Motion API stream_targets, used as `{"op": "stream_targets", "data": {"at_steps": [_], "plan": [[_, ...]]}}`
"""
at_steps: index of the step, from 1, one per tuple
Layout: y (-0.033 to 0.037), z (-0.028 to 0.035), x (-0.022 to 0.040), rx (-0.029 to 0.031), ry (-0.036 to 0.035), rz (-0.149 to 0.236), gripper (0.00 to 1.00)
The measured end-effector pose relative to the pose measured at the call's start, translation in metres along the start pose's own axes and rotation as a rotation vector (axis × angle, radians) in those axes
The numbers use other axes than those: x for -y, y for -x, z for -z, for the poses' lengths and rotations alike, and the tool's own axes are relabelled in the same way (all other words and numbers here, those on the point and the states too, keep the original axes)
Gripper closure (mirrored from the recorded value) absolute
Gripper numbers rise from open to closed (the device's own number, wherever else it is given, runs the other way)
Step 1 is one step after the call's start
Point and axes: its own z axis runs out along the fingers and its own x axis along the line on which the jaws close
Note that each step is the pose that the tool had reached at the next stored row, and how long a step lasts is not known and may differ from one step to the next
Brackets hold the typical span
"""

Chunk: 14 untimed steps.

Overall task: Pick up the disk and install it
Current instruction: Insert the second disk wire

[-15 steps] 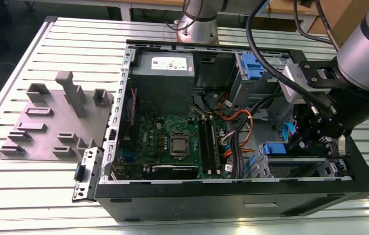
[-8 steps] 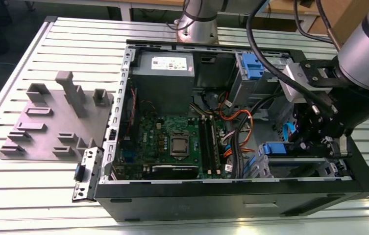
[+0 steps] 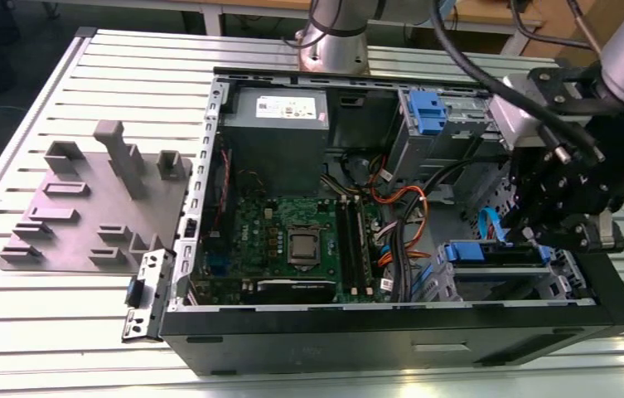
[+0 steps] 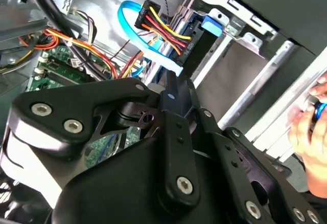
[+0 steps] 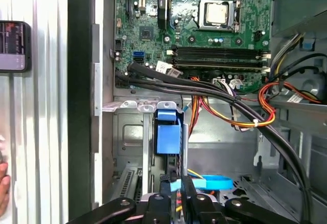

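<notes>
The hand (image 3: pixel 569 228) is low inside the open computer case (image 3: pixel 400 323), and it is nearly closed. The disk (image 5: pixel 168 138) stands on edge in its metal bay right by the hand, so it looks nearly put in. The case sits on a ribbed metal table (image 3: pixel 57 332).

A green motherboard (image 3: pixel 289 236) sits in the black computer case (image 3: pixel 400 332) among orange, red and yellow cables (image 5: pixel 240 114), a light-blue ribbon cable (image 4: pixel 130 22), blue plastic latches (image 5: pixel 167 134) and the black gripper (image 5: pixel 176 198).
</notes>
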Motion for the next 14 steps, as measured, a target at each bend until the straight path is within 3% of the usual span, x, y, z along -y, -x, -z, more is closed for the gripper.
{"op": "stream_targets", "data": {"at_steps": [4,9,11,14], "plan": [[0.0004,0.0098,0.0005,0.0000,0.0015,0.000,0.77],[0.0004,0.0097,0.0005,0.0000,0.0017,0.000,0.78],[0.0004,0.0098,0.0005,0.0000,0.0017,0.000,0.89],[0.0004,0.0098,0.0005,-0.0001,0.0018,0.000,0.89]]}}
